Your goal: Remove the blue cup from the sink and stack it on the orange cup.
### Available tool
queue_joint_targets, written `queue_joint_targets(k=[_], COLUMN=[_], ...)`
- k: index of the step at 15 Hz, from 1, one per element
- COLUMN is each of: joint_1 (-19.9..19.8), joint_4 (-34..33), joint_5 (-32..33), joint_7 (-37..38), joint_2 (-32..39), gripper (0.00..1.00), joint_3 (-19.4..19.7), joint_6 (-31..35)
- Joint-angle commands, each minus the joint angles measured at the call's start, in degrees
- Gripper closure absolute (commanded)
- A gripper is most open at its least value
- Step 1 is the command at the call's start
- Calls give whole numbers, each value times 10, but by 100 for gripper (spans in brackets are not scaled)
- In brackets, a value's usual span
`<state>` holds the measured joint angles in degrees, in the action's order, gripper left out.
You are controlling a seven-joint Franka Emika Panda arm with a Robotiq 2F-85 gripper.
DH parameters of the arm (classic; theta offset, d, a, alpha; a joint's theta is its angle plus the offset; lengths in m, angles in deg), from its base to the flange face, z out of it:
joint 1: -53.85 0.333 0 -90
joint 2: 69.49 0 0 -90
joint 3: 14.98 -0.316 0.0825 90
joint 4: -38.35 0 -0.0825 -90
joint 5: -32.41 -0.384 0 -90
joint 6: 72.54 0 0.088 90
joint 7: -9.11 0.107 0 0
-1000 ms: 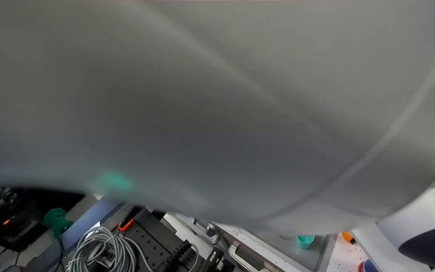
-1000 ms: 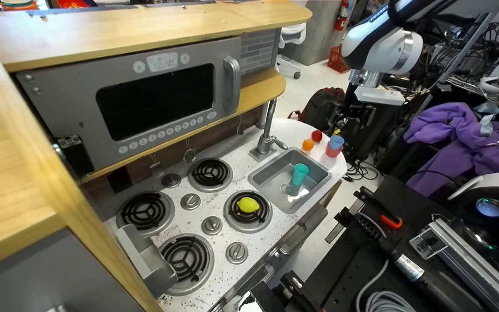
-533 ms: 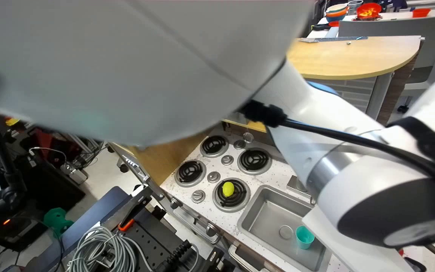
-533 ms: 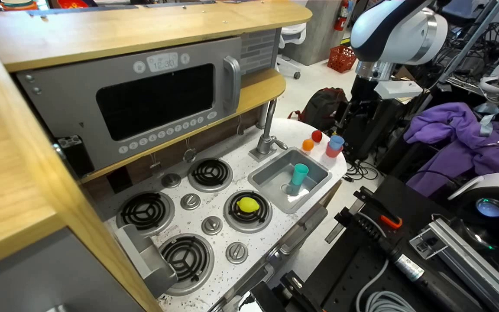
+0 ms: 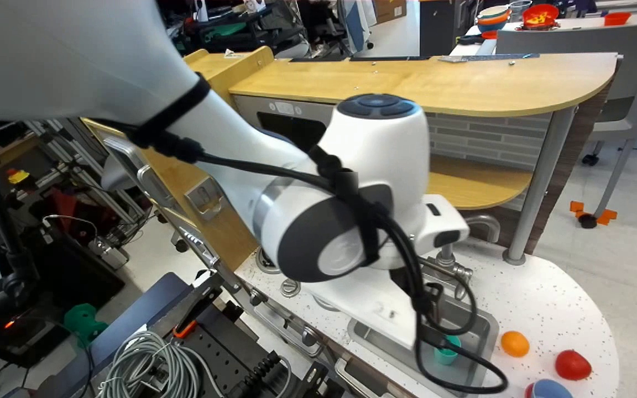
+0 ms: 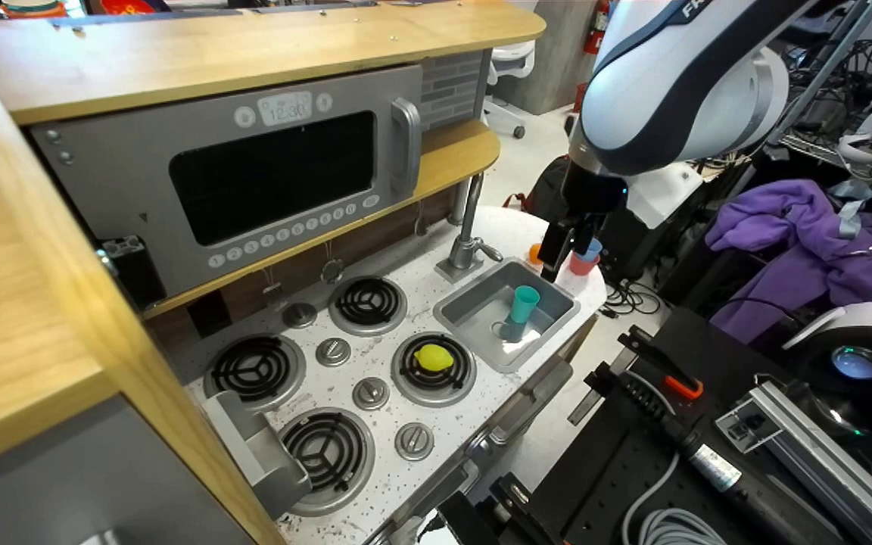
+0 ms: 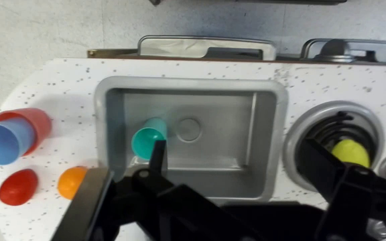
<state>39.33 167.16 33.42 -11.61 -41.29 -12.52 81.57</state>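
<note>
The blue cup (image 7: pixel 5 140) is outside the sink (image 7: pixel 193 83), stacked in a coral-red cup (image 7: pixel 40 125) on the counter's rounded end. Both also show in an exterior view, the blue cup (image 6: pixel 593 250) partly behind my gripper and the coral-red cup (image 6: pixel 584 265) below it. A teal cup (image 7: pixel 149 139) stands in the sink; it also shows in an exterior view (image 6: pixel 524 303). I see no bright-orange cup; the orange item (image 7: pixel 71 182) is round like a fruit. My gripper (image 7: pixel 236 144) is wide open and empty above the sink area; an exterior view shows it near the sink's far end (image 6: pixel 565 261).
A red round item (image 7: pixel 18 186) lies beside the orange one. A yellow lemon (image 7: pixel 350 153) sits on a burner. The silver faucet (image 6: pixel 470 227) rises behind the sink. The microwave (image 6: pixel 254 174) and a wooden shelf (image 5: pixel 479 179) overhang the counter's back. A dark cable loop (image 5: pixel 470 359) hangs from the wrist.
The arm has swung in and my gripper has come from near the counter's rounded end to above the sink. The upper arm uncovers more of an exterior view. The cups have not moved.
</note>
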Motion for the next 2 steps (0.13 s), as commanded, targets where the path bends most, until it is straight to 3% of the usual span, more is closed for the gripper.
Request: queue_joint_targets(k=[1, 2], joint_1=[8, 17], joint_4=[23, 42], joint_5=[1, 0], joint_7=[7, 11], joint_2=[-18, -34], gripper=[0, 0], joint_3=[-8, -10], joint_6=[-9, -17])
